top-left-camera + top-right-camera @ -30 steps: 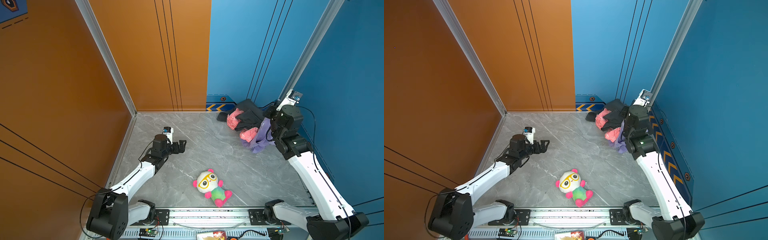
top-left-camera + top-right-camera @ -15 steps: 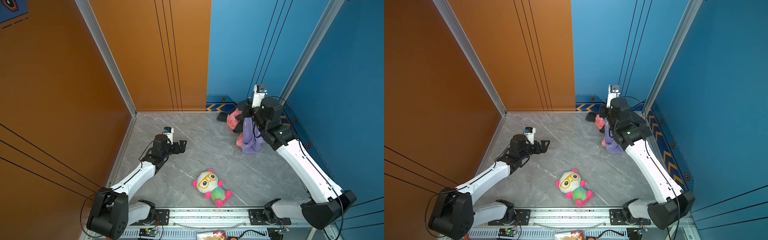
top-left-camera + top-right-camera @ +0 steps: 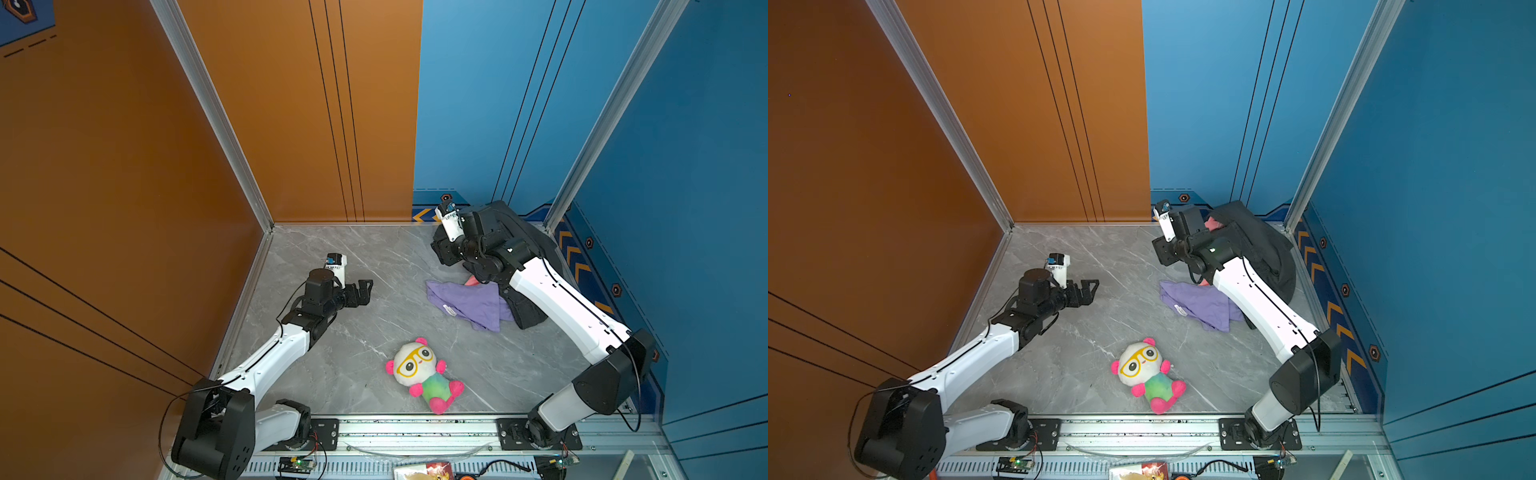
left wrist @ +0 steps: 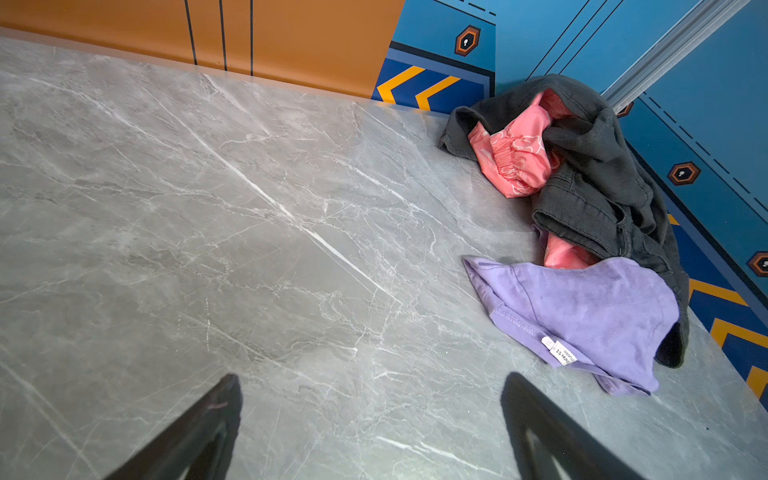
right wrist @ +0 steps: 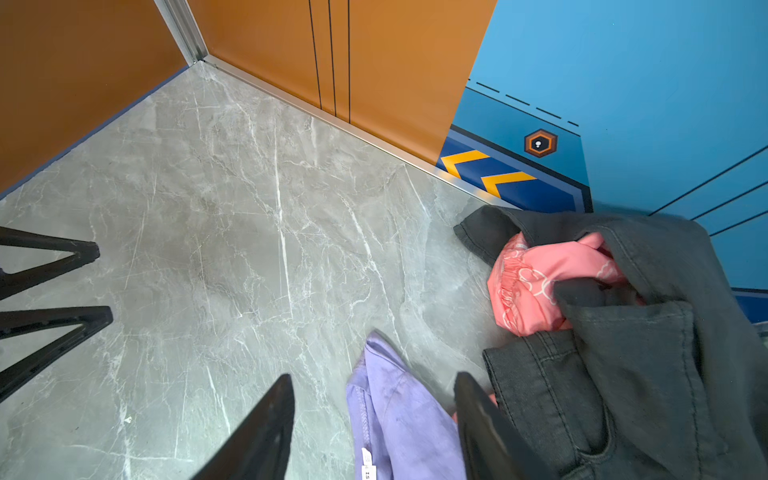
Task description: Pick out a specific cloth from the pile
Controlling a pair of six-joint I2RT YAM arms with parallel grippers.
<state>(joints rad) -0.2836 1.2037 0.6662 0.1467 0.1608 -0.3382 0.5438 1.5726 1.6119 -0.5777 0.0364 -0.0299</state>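
I see the R gripper (image 5: pixel 374 378) over the cloth (image 3: pixel 469 305), jaws spread, nothing in them. The shirt lies flat on the floor just below, reaching back toward that arm's base, one edge against the jeans (image 4: pixel 594 166) of the pile (image 3: pixel 513 220). Long axis runs diagonally, back wall toward front rail (label (image 3: pixel 449 309) on the near hem). L gripper (image 3: pixel 365 291) is spread wide, empty, well apart, so I judge the R arm nearer by far. No containers.
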